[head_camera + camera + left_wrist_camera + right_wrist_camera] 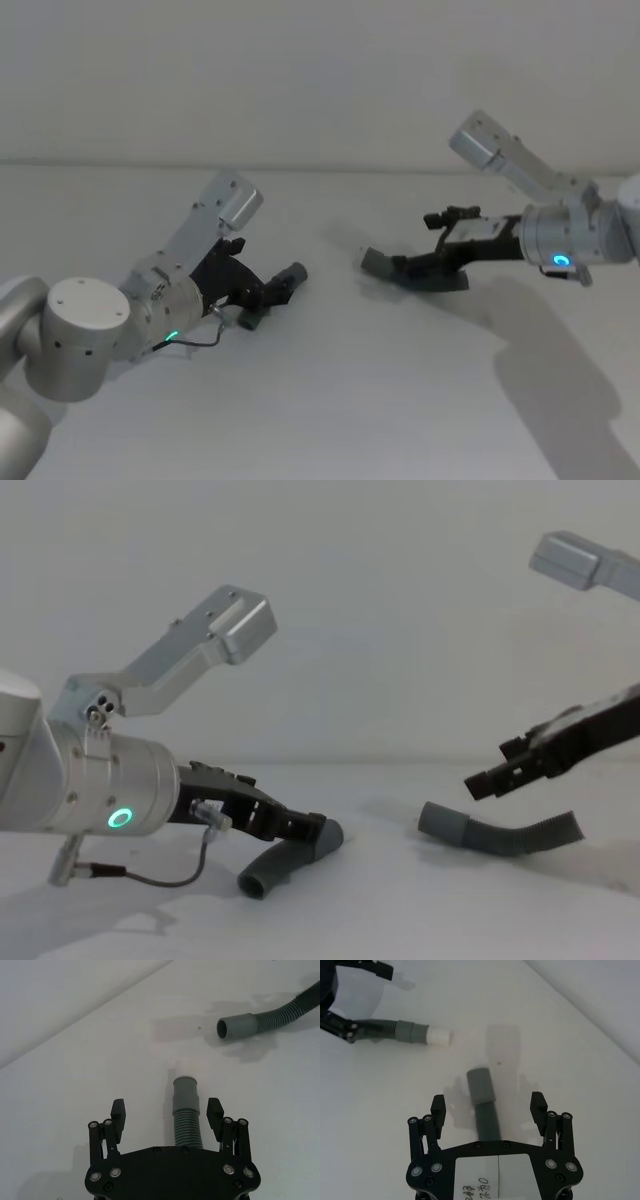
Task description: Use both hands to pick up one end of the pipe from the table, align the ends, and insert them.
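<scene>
The left gripper (166, 1106) is spread wide, its 2 fingers (118, 1115) either side of the shorter hose piece (187, 1125) with bare table showing in the gaps, so it has hold of nothing. From the chest view this gripper sits low over the table (350, 400), and that hose piece curves down from it, its far end on the surface. The cuff carrying the white tip (192, 1066) juts out past the fingertips.

The right gripper (488, 1101) is likewise wide open and holds nothing. It hangs above the longer hose piece (488, 1122), which lies flat on the table beneath it, seemingly with clear air between them, though the side view is dim. Its socket cuff (480, 1085) reaches forward of the fingers.

The 2 ends point roughly toward each other across the middle of the table, apart, with bare surface between.
</scene>
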